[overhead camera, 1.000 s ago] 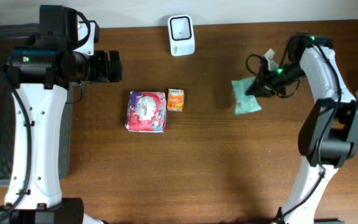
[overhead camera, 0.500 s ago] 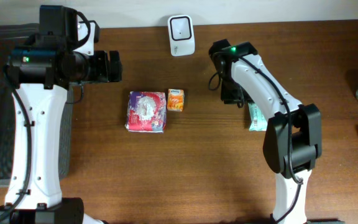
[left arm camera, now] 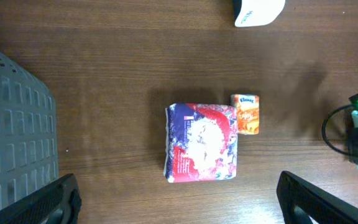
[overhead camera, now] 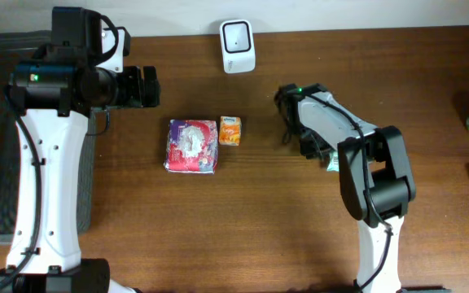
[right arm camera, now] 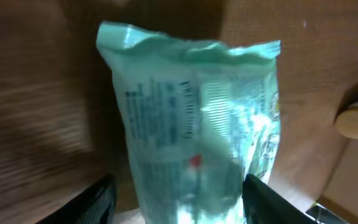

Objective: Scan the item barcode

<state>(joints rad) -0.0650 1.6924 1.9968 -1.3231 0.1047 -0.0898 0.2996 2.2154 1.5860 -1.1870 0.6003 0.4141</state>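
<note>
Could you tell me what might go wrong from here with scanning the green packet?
1. The fingers of the right gripper stand wider than the green packet, so it seems loose; closing might push it aside.
2. The packet lies away from the scanner, and its barcode is too blurred to locate, so it may face the wrong way.

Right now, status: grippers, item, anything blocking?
Left gripper open, hovering. Right gripper straddling green packet, grip unclear. Nothing between packet and white scanner.
</note>
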